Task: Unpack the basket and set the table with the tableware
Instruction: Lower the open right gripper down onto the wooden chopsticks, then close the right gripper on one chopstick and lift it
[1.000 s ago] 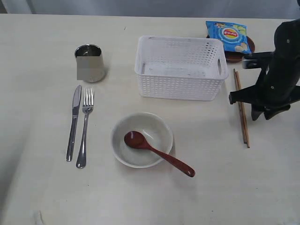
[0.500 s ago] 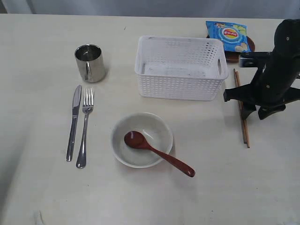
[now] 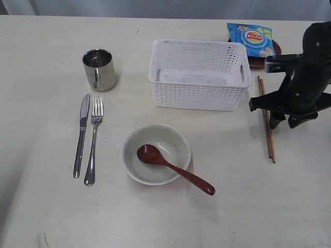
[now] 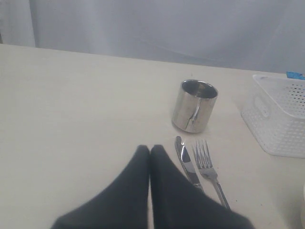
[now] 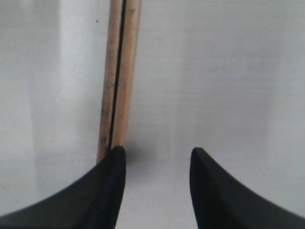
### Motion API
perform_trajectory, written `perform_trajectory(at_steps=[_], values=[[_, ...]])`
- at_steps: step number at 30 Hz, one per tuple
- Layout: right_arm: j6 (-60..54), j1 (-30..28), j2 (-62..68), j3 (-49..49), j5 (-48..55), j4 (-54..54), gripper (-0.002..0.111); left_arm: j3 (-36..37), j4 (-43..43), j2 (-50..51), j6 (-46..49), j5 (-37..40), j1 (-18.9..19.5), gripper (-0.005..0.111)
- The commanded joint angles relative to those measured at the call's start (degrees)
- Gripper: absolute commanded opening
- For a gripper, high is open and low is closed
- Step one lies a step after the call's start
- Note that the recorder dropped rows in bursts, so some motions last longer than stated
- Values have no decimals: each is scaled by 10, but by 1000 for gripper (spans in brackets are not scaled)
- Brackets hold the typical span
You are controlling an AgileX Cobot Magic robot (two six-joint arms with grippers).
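Observation:
The white basket (image 3: 198, 75) stands empty at the back middle of the table (image 3: 46, 46). Left of it are the steel cup (image 3: 99, 69), knife (image 3: 81, 134) and fork (image 3: 93, 139). The pale bowl (image 3: 156, 154) holds the reddish-brown spoon (image 3: 173, 168). The wooden chopsticks (image 3: 267, 121) lie flat to the right of the basket. My right gripper (image 3: 287, 124) hangs open just over them; in the right wrist view the chopsticks (image 5: 119, 71) run under one finger, and nothing is between the jaws of the gripper (image 5: 157, 155). My left gripper (image 4: 150, 149) is shut and empty high above the table.
A blue chip bag (image 3: 251, 39) lies on the dark brown plate (image 3: 258, 63) behind the right arm. In the left wrist view the cup (image 4: 194, 106), fork (image 4: 209, 171) and a corner of the basket (image 4: 279, 114) show. The left arm is outside the exterior view.
My right gripper has opened wider and shifted a little left and back over the chopsticks. The chopsticks and all other tableware lie where they were.

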Motion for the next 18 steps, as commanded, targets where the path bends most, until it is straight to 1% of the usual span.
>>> perform_trajectory(at_steps=[1,15,18], values=[[3,-1,1,1,-3,8,42,2,-2,-2,0,-6,1,0],[7,-1,2,1,-19,11,42,2,-2,-2,0,-6,1,0],[12,-1,28,1,-19,12,42,2,-2,-2,0,-6,1,0]])
